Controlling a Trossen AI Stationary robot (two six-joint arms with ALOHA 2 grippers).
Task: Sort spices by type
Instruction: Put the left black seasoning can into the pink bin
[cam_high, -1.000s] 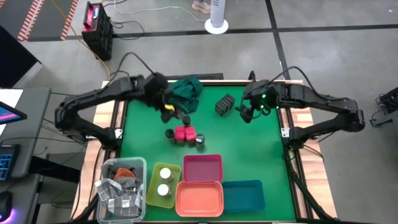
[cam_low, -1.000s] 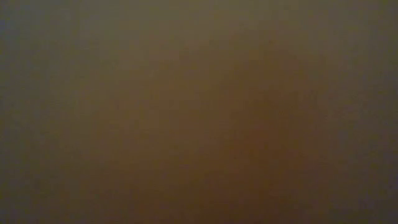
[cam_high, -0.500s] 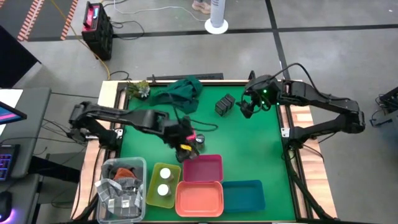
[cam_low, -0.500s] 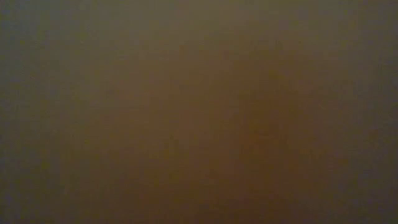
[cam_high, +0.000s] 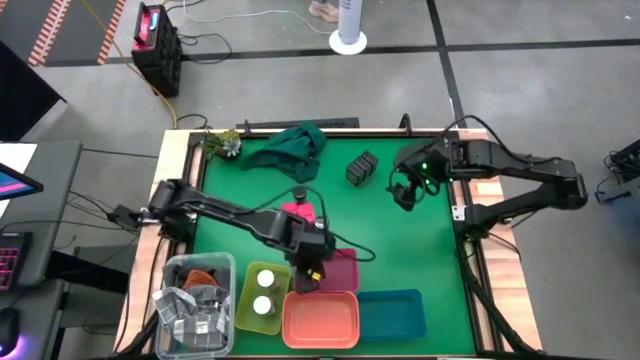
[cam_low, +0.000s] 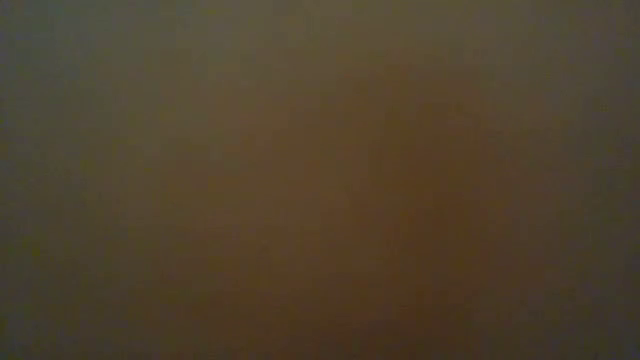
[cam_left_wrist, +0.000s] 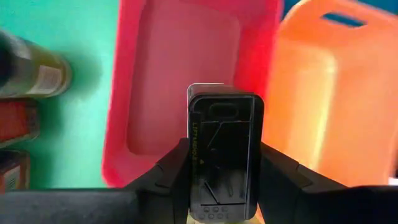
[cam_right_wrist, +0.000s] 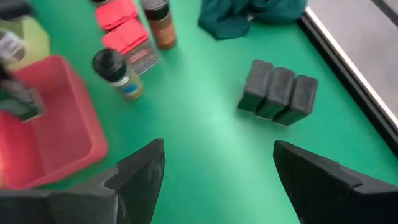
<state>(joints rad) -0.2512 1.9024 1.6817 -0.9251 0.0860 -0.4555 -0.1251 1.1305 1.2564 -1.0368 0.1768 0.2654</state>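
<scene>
**Left arm carrying a dark box over the pink tray**

I am holding the left gripper (cam_left_wrist: 221, 186) above the pink tray (cam_left_wrist: 180, 81), which sits near the front edge of the bench (cam_high: 400, 250). Its jaws are clamped on a dark rectangular box (cam_left_wrist: 224, 155) with a pale printed label on its face; in the wrist view it is standing upright between the fingers. That it is going into the pink tray is my guess, not something I can confirm.

I am keeping the right gripper (cam_right_wrist: 214, 180) waiting near the right edge of the bench, jaws spread wide and holding nothing, looking toward three dark grey boxes (cam_right_wrist: 278, 92) lined up side by side, touching, toward the back.

By my reckoning the sorting is barely begun. Two white-lidded jars (cam_high: 265, 290) are already sitting in the yellow tray (cam_high: 245, 300) at the front. The orange tray (cam_high: 320, 320) and blue tray (cam_high: 392, 312) are showing nothing inside, and the pink tray looks bare too. Still waiting on the bench are two pink blocks (cam_right_wrist: 124, 25), a dark-lidded jar (cam_right_wrist: 117, 73) and a brown jar (cam_right_wrist: 160, 25) near the middle, plus the three grey boxes.

The low camera is giving me nothing usable.
</scene>
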